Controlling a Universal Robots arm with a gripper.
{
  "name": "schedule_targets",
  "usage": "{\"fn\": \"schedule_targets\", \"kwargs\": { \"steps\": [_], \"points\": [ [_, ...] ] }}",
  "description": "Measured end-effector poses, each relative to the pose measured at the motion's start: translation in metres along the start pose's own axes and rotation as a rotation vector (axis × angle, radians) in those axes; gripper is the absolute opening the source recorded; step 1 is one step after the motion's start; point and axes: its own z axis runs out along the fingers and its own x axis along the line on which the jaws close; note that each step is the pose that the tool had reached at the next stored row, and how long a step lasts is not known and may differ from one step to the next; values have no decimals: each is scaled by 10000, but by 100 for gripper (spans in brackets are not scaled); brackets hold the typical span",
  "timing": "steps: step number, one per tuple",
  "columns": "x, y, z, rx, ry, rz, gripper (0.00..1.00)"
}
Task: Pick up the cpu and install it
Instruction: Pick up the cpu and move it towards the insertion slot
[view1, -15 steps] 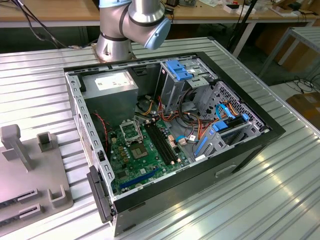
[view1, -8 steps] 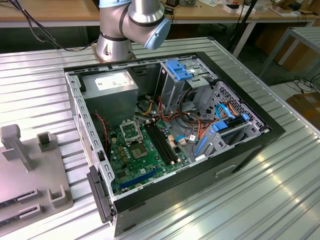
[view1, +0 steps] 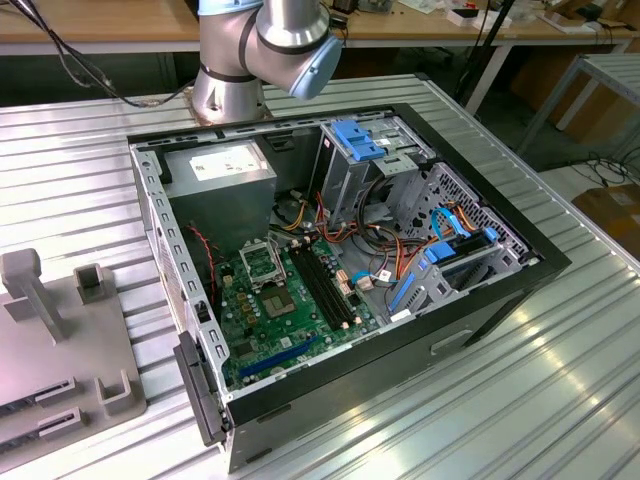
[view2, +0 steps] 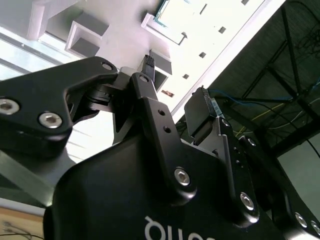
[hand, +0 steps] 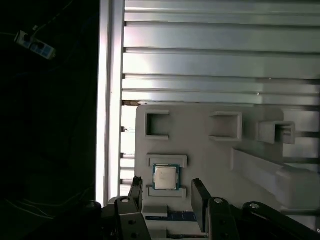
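In the first wrist view the cpu (hand: 165, 177), a small square chip with a silvery top, lies flat in a shallow seat of a pale grey holder plate (hand: 210, 160). My gripper (hand: 168, 196) hangs above it, open, with one black finger on each side of the chip and nothing between them. The second wrist view shows the same two fingers (view2: 146, 67) apart over the grey plate. In the exterior view the open computer case (view1: 480, 300) holds the green motherboard (view1: 300, 320) with its silvery-framed socket (view1: 262, 263).
The grey holder plate (view1: 70, 350) with upright posts and brackets lies on the ribbed metal table (view1: 520, 400) at the exterior view's left of the case. The arm's base (view1: 228, 90) stands behind the case. Cables, blue drive brackets and a power supply crowd the case's inside.
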Motion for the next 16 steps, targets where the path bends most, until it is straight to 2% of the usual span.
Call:
{"fn": "schedule_targets", "kwargs": {
  "steps": [4, 11, 16],
  "points": [
    [0, -30, 56, 3, 7, -89, 52],
    [-3, -41, 153, 5, 9, -109, 52],
    [-5, -50, 199, 4, 8, -109, 52]
  ]
}}
